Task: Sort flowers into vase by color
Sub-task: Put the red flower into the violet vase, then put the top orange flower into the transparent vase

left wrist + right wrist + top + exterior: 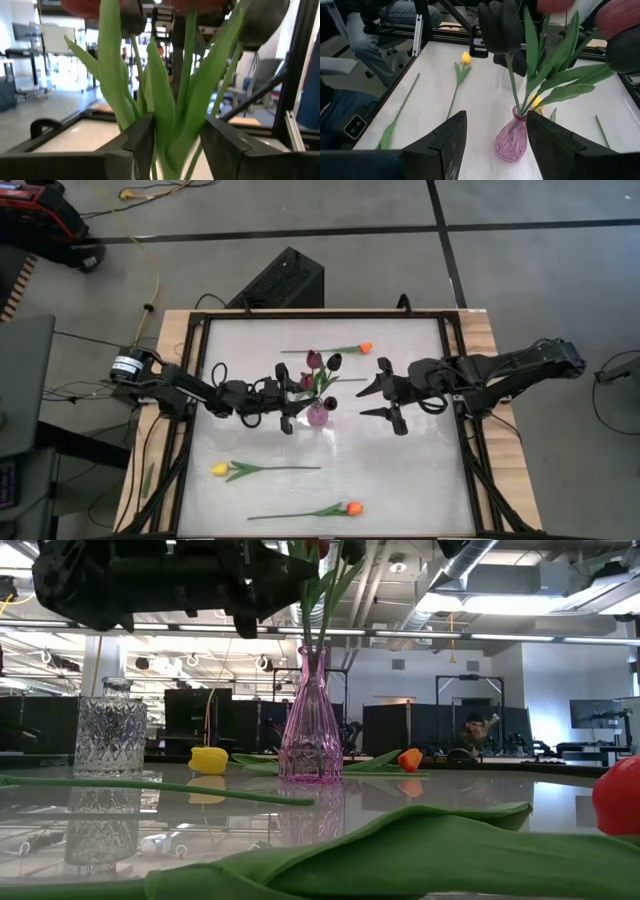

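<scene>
Pink glass vase (318, 416) near the centre of the white table (400, 470), upright, holding dark maroon tulips (322, 363) whose heads and leaves spread above its narrow neck; in the low view the vase (311, 720) stands on the glossy surface with the stems rising out of frame. Left gripper (285, 408) just beside the vase on its left side — in the left wrist view its two dark fingers (142, 142) stand apart on either side of the green stems and leaves (165, 115), and whether they press on them cannot be told. Right gripper (385, 405) near the vase on the opposite side, apart from it, fingers spread wide and empty; in the right wrist view the vase (511, 140) shows between its fingers (447, 142). Loose flowers lie flat around the centre: an orange tulip (364, 348) toward the far edge, head pointing right; a yellow tulip (220, 470) in the near-left part of the table; a second orange tulip (352, 508) close to the near edge. A clear cut-glass vase (111, 736) stands left of the pink one in the low view. A dark frame (455, 360) borders the table — bare white surface lies open on the right half, between the right arm and the near edge. Beyond the table, a seated person's legs (375, 35) show in the right wrist view.
</scene>
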You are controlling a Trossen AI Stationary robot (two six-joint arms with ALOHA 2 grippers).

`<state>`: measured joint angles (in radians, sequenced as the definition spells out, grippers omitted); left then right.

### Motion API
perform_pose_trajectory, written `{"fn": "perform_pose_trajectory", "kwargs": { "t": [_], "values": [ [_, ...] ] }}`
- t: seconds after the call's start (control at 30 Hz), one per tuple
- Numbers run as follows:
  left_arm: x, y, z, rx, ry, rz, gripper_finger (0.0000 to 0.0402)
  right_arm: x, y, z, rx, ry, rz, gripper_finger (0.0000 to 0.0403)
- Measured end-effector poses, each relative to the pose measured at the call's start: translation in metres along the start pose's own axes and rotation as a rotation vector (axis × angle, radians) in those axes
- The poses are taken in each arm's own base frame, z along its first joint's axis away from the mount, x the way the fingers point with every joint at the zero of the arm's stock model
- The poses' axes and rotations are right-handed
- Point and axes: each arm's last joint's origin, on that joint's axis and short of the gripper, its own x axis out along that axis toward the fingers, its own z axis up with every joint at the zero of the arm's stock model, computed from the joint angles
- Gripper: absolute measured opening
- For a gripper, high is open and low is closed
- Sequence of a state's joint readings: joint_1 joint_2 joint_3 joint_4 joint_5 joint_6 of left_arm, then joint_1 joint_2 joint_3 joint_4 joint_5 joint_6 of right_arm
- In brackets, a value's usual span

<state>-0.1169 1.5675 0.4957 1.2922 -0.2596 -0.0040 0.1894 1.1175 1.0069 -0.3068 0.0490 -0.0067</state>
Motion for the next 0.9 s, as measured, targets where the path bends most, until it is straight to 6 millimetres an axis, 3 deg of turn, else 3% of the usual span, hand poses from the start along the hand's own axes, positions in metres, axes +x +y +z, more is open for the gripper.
{"fn": "perform_pose_trajectory", "kwargs": {
  "t": [0.27, 0.7, 0.9],
  "values": [
    [-0.009, 0.002, 0.022, 0.05, 0.157, -0.016, 0.0165, 0.0, 0.0, 0.0, 0.001, -0.001, -0.001, 0.023],
    [0.004, -0.003, 0.074, 0.25, 0.749, -0.141, 0.0165, 0.0, -0.001, 0.0, 0.037, 0.002, -0.002, 0.023],
    [-0.005, 0.003, 0.099, 0.37, 1.002, -0.03, 0.0165, 0.0, 0.0, -0.004, 0.066, 0.042, -0.002, 0.023]
  ]
}}
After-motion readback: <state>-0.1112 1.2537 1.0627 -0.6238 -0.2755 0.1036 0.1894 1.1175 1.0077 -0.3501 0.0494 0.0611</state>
